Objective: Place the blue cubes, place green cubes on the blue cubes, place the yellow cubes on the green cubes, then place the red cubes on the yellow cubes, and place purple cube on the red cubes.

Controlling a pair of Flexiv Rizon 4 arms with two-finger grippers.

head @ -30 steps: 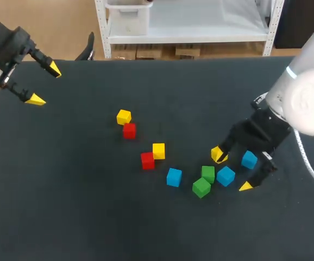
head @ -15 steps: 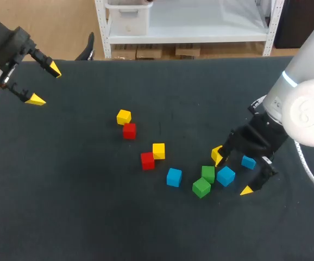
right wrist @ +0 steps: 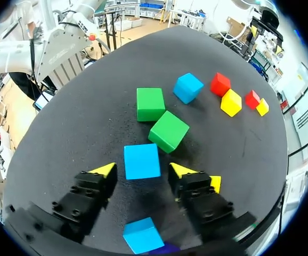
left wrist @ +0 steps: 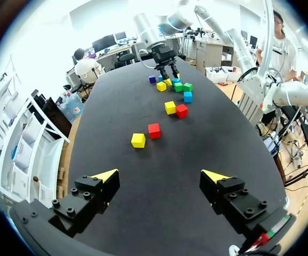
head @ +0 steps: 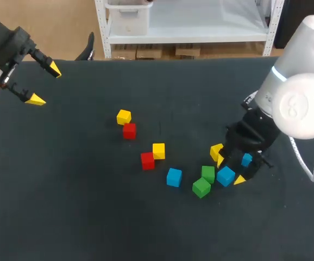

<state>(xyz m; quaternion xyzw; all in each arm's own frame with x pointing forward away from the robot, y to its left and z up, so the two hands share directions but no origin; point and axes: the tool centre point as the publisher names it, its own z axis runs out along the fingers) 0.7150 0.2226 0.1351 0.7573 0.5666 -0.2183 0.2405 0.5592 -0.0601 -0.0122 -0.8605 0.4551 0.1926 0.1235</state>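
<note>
My right gripper is low over the cluster at the right, its fingers either side of a blue cube with a thin gap on each side, so it is open. Just ahead of it lie two green cubes and a further blue cube. A third blue cube lies under the wrist, and a yellow cube sits behind one finger. Two red-and-yellow pairs lie mid-table. A purple cube shows by the right arm. My left gripper hangs open and empty at the far left corner.
The table is a black surface, bare along the front and left. The blue, green and yellow cubes at the right sit tightly together around my right gripper's fingers. My right arm's body hides the purple cube in the head view.
My right gripper still straddles the blue cube beside the green ones, and its fingers have narrowed. The left arm has not moved.
</note>
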